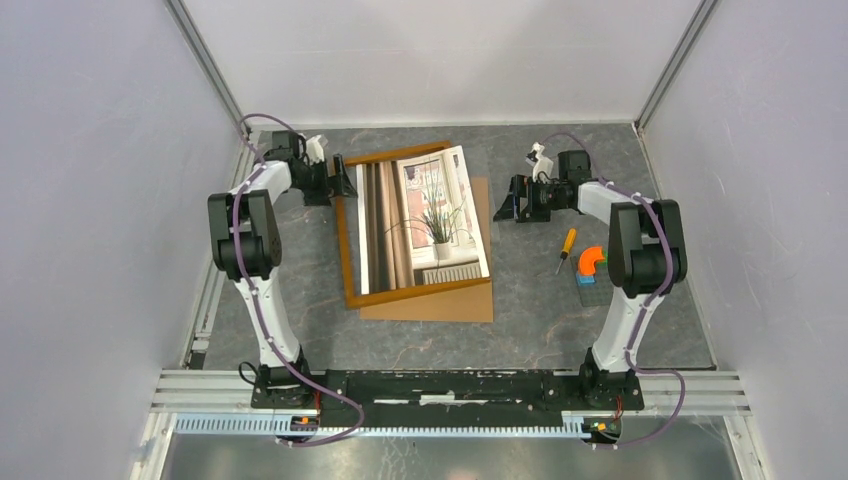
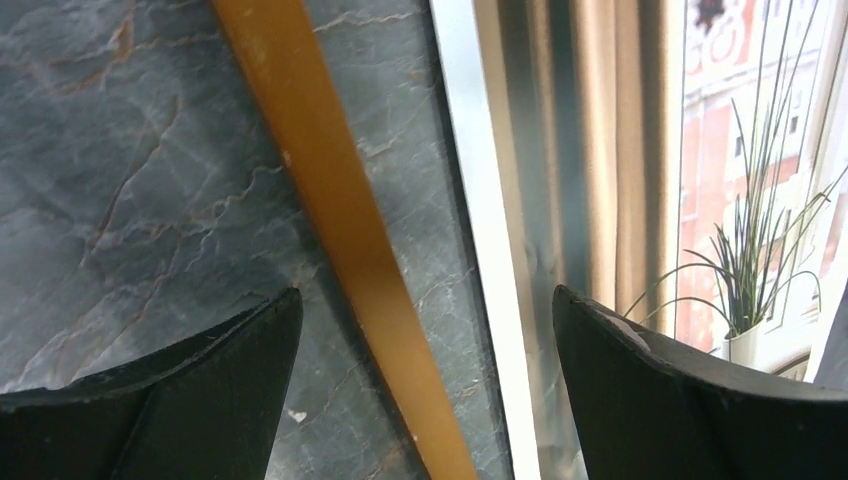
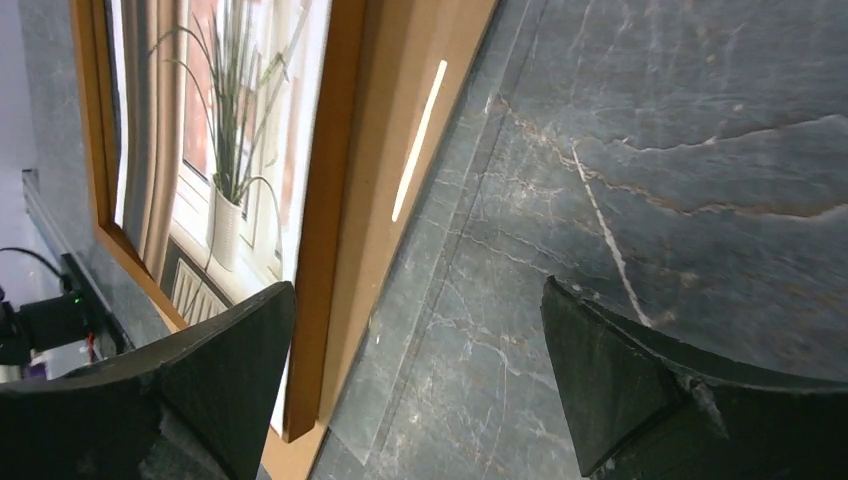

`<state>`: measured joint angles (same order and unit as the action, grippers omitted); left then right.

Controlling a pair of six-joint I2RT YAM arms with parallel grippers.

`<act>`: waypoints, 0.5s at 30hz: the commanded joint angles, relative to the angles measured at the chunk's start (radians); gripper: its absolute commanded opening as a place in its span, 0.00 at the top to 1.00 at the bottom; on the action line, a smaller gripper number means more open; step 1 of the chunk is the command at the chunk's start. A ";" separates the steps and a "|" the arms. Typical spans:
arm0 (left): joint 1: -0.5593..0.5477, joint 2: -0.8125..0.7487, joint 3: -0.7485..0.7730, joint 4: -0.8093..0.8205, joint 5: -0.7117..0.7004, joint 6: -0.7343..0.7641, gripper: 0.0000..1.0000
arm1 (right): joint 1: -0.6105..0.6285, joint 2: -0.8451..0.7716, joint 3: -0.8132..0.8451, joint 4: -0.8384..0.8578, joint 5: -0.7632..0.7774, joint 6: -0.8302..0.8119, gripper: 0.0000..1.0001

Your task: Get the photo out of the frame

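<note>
Photo [image 1: 425,220] lies face up at table [image 1: 530,330] centre, its right edge on top of the frame's right rail, brown back panel [image 1: 430,305] jutting out at right and near edges; bare slate on both flanks. Left gripper [image 1: 343,180] released, jaws wide above the frame's left rail. Right gripper [image 1: 505,200] likewise gaping, empty, just off the panel's right edge. The left wrist view shows a strip of table between rail and the photo's white border.
</note>
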<state>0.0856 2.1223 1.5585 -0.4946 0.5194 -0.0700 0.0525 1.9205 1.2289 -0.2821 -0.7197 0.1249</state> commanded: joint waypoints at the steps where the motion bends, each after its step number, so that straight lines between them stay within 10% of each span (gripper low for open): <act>1: -0.040 0.033 0.072 -0.038 0.052 0.068 0.00 | 0.006 0.072 0.036 0.056 -0.101 -0.005 0.02; 15: -0.200 0.094 0.162 -0.016 0.059 0.011 0.00 | 0.076 0.151 -0.028 0.060 -0.171 0.020 0.02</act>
<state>-0.0887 2.1876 1.6611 -0.5190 0.5346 -0.0216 0.0872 2.0304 1.2346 -0.1905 -0.9031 0.1448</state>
